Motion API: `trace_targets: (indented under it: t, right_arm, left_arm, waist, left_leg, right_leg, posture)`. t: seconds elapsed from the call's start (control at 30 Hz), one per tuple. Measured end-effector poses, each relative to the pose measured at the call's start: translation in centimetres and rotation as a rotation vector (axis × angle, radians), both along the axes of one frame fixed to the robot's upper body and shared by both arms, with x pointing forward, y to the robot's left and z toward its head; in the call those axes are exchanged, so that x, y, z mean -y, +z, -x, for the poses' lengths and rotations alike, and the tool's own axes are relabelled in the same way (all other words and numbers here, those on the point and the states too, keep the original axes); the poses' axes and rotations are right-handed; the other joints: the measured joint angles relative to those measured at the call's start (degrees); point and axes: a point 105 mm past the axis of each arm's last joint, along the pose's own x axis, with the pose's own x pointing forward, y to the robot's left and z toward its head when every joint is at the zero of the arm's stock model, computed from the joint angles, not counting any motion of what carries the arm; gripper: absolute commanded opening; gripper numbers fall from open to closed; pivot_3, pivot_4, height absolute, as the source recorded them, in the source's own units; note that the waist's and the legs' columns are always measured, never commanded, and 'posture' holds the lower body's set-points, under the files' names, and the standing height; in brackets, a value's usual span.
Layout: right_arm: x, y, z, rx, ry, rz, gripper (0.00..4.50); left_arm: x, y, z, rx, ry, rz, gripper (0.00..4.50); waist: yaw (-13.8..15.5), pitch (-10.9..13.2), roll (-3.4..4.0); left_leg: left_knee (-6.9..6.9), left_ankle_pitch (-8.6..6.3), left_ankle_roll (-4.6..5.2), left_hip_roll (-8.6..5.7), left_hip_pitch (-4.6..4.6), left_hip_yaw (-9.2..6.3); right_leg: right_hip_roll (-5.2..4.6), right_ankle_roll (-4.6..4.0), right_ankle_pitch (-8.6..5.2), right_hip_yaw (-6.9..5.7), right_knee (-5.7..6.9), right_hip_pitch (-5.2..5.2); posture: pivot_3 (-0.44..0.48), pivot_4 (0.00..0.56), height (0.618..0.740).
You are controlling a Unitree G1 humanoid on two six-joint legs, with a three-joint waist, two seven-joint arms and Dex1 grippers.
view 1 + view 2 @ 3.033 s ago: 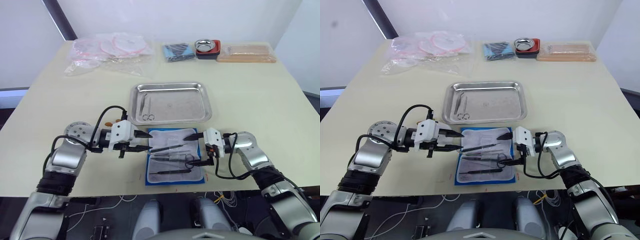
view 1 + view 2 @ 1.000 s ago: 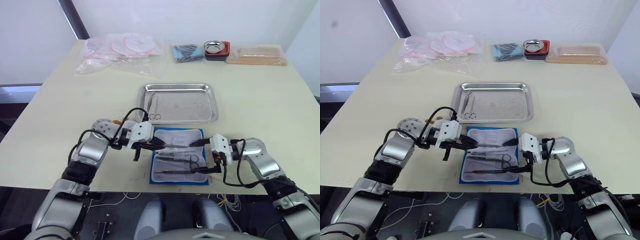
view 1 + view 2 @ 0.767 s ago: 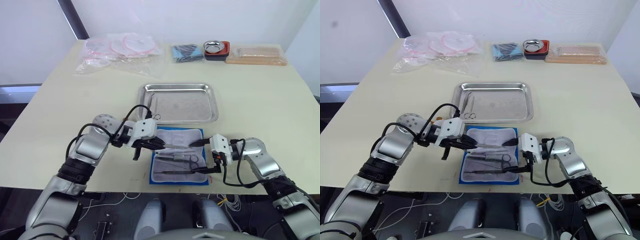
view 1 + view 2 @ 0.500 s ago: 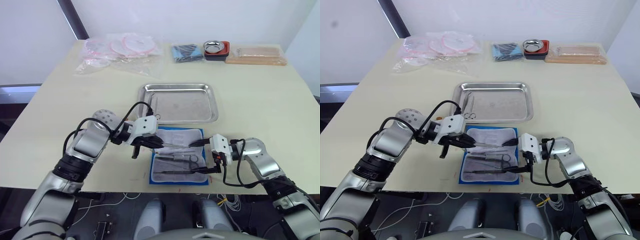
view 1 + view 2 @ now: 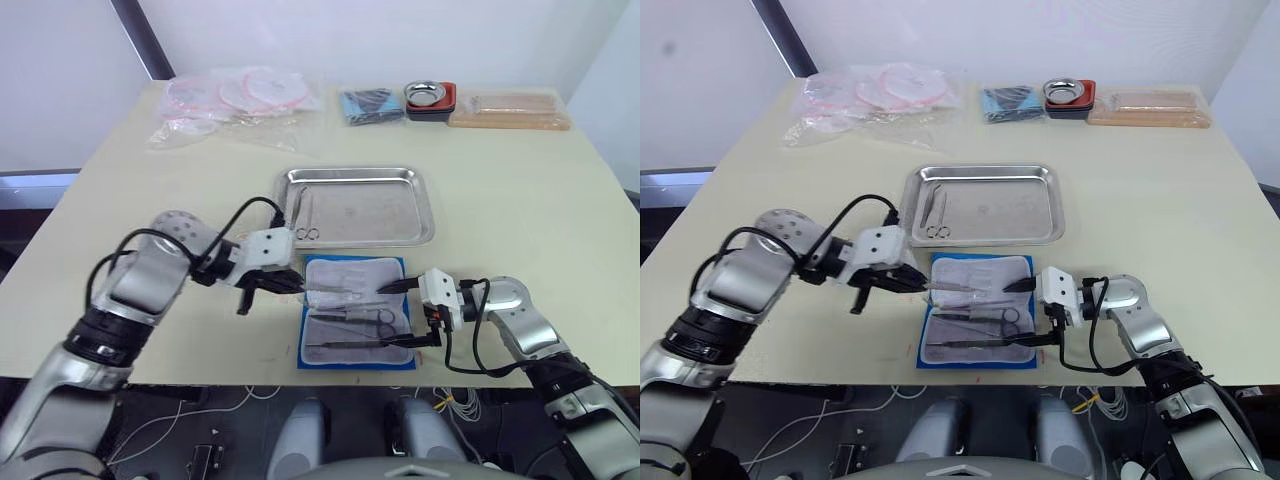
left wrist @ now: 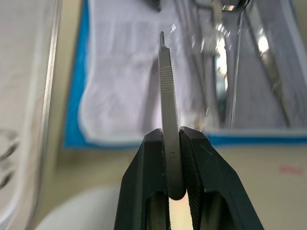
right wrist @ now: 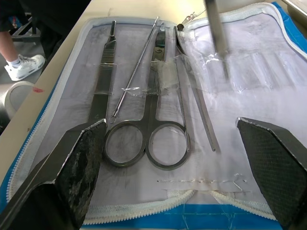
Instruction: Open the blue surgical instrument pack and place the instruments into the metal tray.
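The blue surgical instrument pack (image 5: pixel 312 352) lies open near the table's front edge, white lining up. Its sleeves hold ring-handled scissors (image 7: pixel 158 139), a flat handle (image 7: pixel 104 67), a thin probe (image 7: pixel 136 72) and forceps (image 7: pixel 192 103). My left gripper (image 6: pixel 169 136) is shut on a flat silver instrument (image 6: pixel 165 81) and holds it over the pack's left part, just above the lining. My right gripper (image 5: pixel 402 313) stands open at the pack's right edge, with one finger at each end of that edge. The metal tray (image 5: pixel 400 180) lies just behind the pack, with one ring-handled instrument and a pair of tweezers at its left side.
Clear plastic bags (image 5: pixel 235 100) lie at the back left. A dark blue cloth bundle (image 5: pixel 365 103), a small metal bowl in a red dish (image 5: pixel 430 98) and a tan box (image 5: pixel 510 108) line the back edge. A person's shoe (image 7: pixel 19 67) stands on the floor beyond the table.
My left gripper has drawn back to the left with the silver instrument in it, so the instrument's tip now hangs over the pack's left part. The right gripper has stayed put.
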Motion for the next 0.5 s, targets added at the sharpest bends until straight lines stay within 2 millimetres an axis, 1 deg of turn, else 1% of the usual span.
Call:
trace_targets:
  t: [0.13,0.27,0.4,0.5]
  right_arm:
    - [-0.1,0.0,-0.1,0.000,0.006,-0.003,4.50]
    - [0.0,-0.1,-0.1,0.002,0.010,-0.004,4.50]
    - [0.0,-0.1,-0.1,0.003,0.012,-0.005,4.50]
    - [-0.1,-0.1,-0.1,0.003,0.013,-0.004,4.50]
  left_arm:
    - [-1.3,1.0,0.2,0.012,0.010,-0.014,0.02]
    - [-2.1,1.9,0.4,0.018,0.029,-0.007,0.02]
    - [-2.0,2.9,-0.2,0.033,0.095,0.066,0.02]
    - [-0.8,3.6,-1.1,0.071,0.145,0.152,0.02]
  waist:
    - [-0.1,0.0,0.00]
    - [-0.1,0.0,0.00]
    - [-0.1,0.0,0.00]
    - [-0.1,0.0,-0.02]
  left_leg:
    - [0.01,0.00,0.00,0.04,0.03,0.03]
    - [0.02,0.00,0.00,0.06,0.03,0.03]
    - [0.04,0.00,0.00,0.06,0.04,0.03]
    - [0.07,0.00,0.00,0.06,0.03,0.03]
  right_leg:
    - [0.04,0.00,0.00,0.03,0.02,0.00]
    - [0.06,0.00,0.00,0.03,0.03,0.00]
    - [0.07,0.01,0.00,0.04,0.05,0.01]
    - [0.07,0.01,0.00,0.04,0.08,0.01]
  posture:
    - [0.000,0.150,0.740]
    - [0.000,0.150,0.740]
    - [0.000,0.150,0.740]
    - [0.000,0.150,0.740]
